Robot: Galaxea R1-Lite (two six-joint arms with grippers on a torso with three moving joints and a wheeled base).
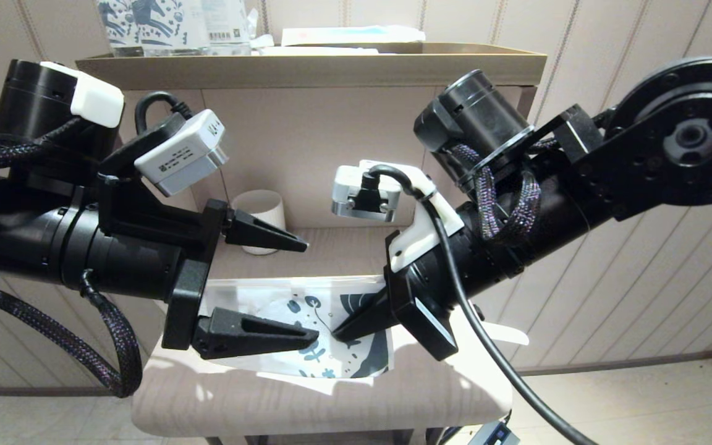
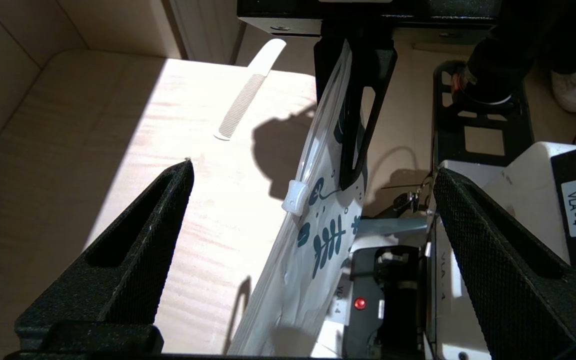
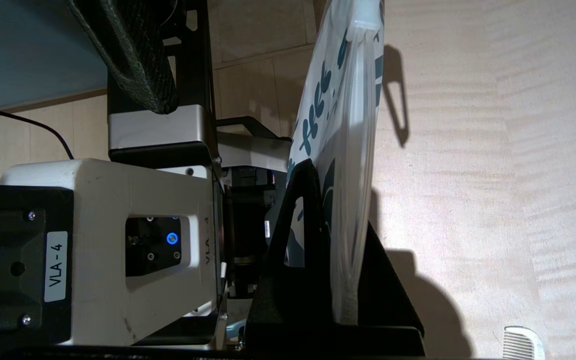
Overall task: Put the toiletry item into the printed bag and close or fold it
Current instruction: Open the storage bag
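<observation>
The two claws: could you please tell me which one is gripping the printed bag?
The right claw, shut on the printed bag; the left claw is wide open, holding nothing.

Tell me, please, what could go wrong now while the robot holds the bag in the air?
The right gripper pinches the printed bag only at one printed end, so it could slip or sag. The open left gripper may miss the small zipper slider. The comb lies at the seat's edge, outside the bag, and might be knocked off.

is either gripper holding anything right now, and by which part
The right gripper is shut on the printed bag, pinching its printed end near the zip edge. The left gripper is open and holds nothing.
</observation>
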